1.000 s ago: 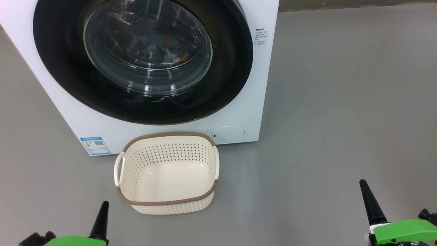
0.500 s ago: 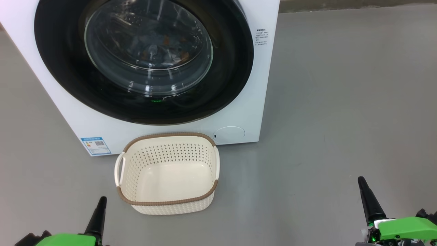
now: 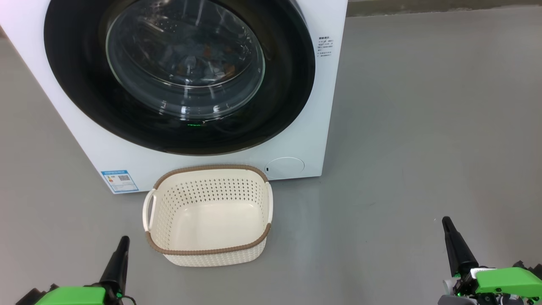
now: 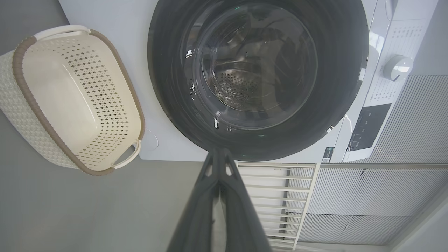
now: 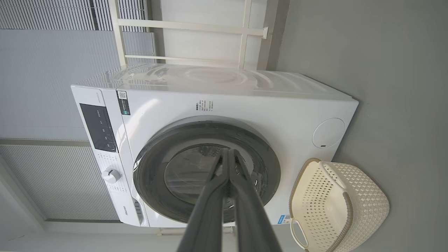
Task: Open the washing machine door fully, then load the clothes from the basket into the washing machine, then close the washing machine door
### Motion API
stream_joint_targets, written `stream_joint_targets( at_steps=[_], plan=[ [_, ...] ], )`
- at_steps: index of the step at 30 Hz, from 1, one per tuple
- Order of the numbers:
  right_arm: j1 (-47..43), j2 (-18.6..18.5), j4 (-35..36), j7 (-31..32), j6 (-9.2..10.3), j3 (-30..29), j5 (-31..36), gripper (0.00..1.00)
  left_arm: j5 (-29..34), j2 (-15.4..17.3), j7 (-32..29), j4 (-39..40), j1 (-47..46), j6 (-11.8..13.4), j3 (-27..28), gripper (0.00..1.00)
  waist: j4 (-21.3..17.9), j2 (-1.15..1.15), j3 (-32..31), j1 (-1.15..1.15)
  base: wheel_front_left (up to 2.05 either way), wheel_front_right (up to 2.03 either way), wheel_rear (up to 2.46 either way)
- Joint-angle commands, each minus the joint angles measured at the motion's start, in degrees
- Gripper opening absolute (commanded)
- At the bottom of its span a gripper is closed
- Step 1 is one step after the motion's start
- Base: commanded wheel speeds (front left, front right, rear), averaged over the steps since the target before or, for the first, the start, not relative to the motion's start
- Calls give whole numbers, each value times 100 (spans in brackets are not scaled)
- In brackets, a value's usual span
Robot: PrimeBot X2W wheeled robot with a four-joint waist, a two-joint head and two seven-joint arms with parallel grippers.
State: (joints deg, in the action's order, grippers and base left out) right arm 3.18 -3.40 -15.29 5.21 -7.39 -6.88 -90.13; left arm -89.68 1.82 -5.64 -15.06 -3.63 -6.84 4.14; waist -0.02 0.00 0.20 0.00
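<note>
Left of the perforated, brown-rimmed basket (image 3: 207, 251), the left gripper (image 3: 123, 242) is held, its tapered dark fingers pressed together. Beyond the basket, the clothes (image 3: 228, 67) are glimpsed behind the shut, glossy washing machine door (image 3: 288, 84). Well right, across open grey floor (image 3: 381, 190), the right gripper (image 3: 446, 223) is likewise pressed closed.
</note>
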Motion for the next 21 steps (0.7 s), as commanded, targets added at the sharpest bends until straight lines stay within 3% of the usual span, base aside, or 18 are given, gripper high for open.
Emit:
stream_joint_targets(
  at_steps=[1,21],
  plan=[
    [286,3,135,65,-10,95,-178,0,-186,114,-60,102,-247,-57,220,0,1,0,-1,0,0,0,0],
    [297,20,128,95,-10,76,-237,0,-251,113,-82,100,-256,-65,235,0,2,0,-2,0,0,0,0]
  ],
)
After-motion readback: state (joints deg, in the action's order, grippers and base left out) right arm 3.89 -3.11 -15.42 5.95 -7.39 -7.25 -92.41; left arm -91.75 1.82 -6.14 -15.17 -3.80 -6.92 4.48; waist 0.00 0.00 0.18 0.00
